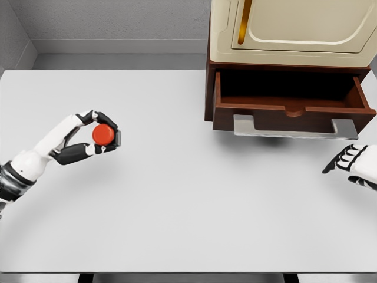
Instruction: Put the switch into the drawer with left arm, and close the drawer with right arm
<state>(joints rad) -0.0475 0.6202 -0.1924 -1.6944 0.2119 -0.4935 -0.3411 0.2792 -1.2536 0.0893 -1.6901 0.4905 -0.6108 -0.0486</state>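
Observation:
The switch [105,135], a round red button on a dark base, is held above the white table at the left. My left hand [88,137] is shut on it, thumb below and fingers curled over the top. The brown drawer [293,111] stands pulled open at the upper right, its dark inside showing nothing, with a grey handle [294,128] along its front. My right hand [347,160] rests low at the right edge, just below and right of the handle, fingers relaxed and holding nothing.
A cream cabinet [294,29] sits on top of the drawer unit at the back right. The white table [188,206] runs to a grey wall behind and an edge near the picture's bottom.

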